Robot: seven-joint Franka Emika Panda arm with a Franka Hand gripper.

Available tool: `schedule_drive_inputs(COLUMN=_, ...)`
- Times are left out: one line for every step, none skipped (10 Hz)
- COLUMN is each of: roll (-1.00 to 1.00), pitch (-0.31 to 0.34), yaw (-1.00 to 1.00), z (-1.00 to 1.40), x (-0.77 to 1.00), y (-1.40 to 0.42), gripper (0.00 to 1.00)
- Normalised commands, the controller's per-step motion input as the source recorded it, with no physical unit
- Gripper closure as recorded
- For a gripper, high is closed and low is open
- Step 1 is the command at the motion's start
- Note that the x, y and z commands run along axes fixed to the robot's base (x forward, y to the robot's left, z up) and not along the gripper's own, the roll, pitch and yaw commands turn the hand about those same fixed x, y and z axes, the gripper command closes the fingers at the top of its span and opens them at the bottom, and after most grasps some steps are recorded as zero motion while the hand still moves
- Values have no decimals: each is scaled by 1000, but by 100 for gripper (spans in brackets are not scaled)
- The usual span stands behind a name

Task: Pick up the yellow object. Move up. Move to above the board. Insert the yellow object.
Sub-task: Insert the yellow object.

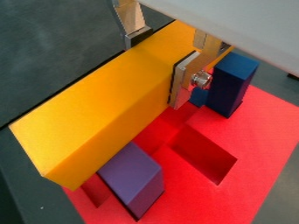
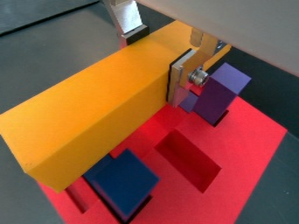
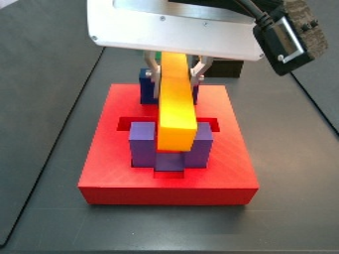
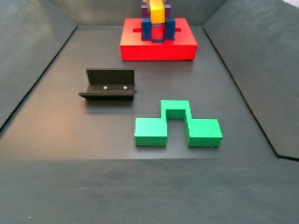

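Wrist views. In both wrist views the two-finger gripper point(image 1: 162, 54) clamps the long yellow-orange rectangular bar point(image 1: 111, 105) across its width. One flat silver finger point(image 1: 184, 79) presses against the bar's side face; the opposite finger point(image 1: 128, 19) shows at the far edge of the bar. The jaws are closed on the bar, pads in contact. The bar hangs over the flat red square board point(image 1: 251, 144). Below it lie a square recess point(image 1: 205, 156) in the red slab, an upright purple post point(image 1: 132, 179) near the bar's free end and an upright blue post point(image 1: 233, 81) just beside the gripped end. In the other wrist view the post colours swap places: a blue post point(image 2: 121, 182) near the free end, a purple post point(image 2: 219, 92) beside the silver finger point(image 2: 184, 77).

Side views. In a side view the bar point(image 3: 176, 99) runs over the middle of the board point(image 3: 169, 182), between purple posts point(image 3: 142, 146) at the near end; whether it touches the slab cannot be told from here. The gripper point(image 3: 173, 67) sits under the white wrist housing. In the far side view the board point(image 4: 158, 49) stands at the back of the dark floor, with the bar point(image 4: 156, 12) above it. The dark L-shaped fixture point(image 4: 108, 85) stands mid-floor, well apart from the board. A stepped green block point(image 4: 176, 123) lies near the fixture, closer to the camera.
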Motion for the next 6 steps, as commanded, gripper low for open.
schedule_drive_inputs(roll=57, pitch=64, yaw=0, z=-203, x=0, y=-63, gripper=100)
schedule_drive_inputs(roll=0, pitch=50, yaw=0, z=-151, x=-114, y=0, gripper=100)
schedule_drive_inputs(roll=0, pitch=6, yaw=0, z=-100, x=-120, y=63, gripper=100)
schedule_drive_inputs(roll=0, pitch=51, yaw=29, z=-203, x=86, y=226, gripper=100)
schedule_drive_inputs(roll=0, pitch=49, yaw=46, z=-377, x=171, y=317, gripper=100)
schedule_drive_inputs(roll=-9, pitch=44, yaw=60, z=-446, x=289, y=263, gripper=100)
